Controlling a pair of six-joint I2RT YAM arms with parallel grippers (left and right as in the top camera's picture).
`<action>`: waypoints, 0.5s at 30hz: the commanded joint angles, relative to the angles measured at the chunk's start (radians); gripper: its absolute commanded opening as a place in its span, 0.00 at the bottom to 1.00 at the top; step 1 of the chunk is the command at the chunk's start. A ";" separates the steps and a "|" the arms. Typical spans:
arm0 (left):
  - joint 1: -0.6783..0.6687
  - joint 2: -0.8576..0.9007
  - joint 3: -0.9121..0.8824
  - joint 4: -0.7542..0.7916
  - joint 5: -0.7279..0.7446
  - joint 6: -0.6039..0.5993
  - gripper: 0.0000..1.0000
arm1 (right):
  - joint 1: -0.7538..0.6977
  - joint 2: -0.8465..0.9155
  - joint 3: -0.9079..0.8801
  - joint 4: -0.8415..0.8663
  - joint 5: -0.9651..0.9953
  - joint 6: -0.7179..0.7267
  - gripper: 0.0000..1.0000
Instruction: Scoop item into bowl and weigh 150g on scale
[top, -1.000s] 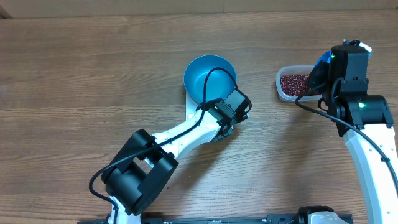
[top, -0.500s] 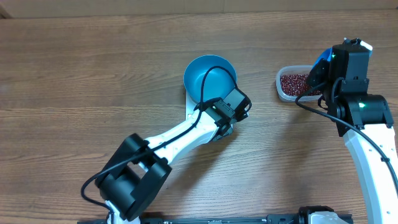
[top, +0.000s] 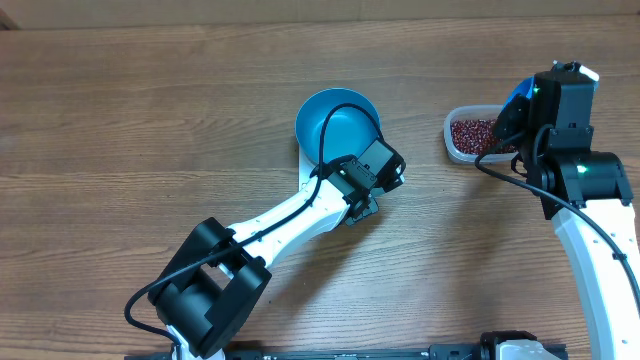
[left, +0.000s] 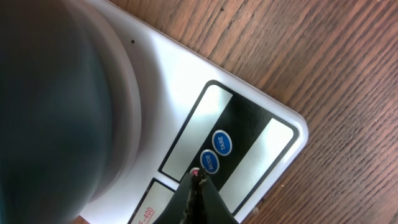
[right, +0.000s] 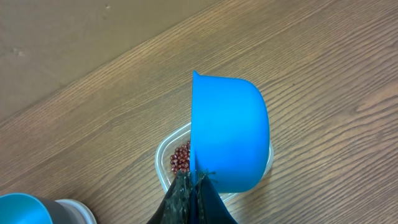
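Beans (right: 181, 157): we find them in the clear tub (right: 163, 163), right under the right fingers; none show in the bowl (top: 335, 118).
Right gripper (right: 196, 179): fingers are pinched on the blue scoop (right: 227, 134), which stands on edge above the tub.
Left gripper (left: 198, 182): fingers are closed to one point and carry nothing. The tip sits at the 7 o'clock edge of the MODE button (left: 211, 163), and the TARE button (left: 222, 142) is just past it at 1 o'clock.
Scale (left: 186, 74): white, under the bowl, with its button strip poking out at the bowl's 5 o'clock.
Tub position: at the bowl's 3 o'clock, well apart.
Change: over the last second the left elbow swings toward 7 o'clock while the tip stays at the buttons. The right arm has not moved.
Meaning: we judge the scale is being switched on or zeroed under the bowl, so scooping has not begun.
Table (top: 150, 120): brown wood grain.
Room: a plain tan board (right: 74, 31) closes the 12 o'clock edge.
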 joint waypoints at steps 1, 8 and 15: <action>0.007 -0.018 -0.004 0.007 0.015 -0.029 0.04 | -0.006 -0.023 0.027 0.009 0.018 -0.003 0.04; 0.021 -0.005 -0.023 0.022 0.063 -0.029 0.04 | -0.006 -0.003 0.027 0.001 0.018 -0.003 0.04; 0.040 -0.003 -0.035 0.032 0.063 -0.053 0.04 | -0.006 0.033 0.027 -0.002 0.018 -0.003 0.04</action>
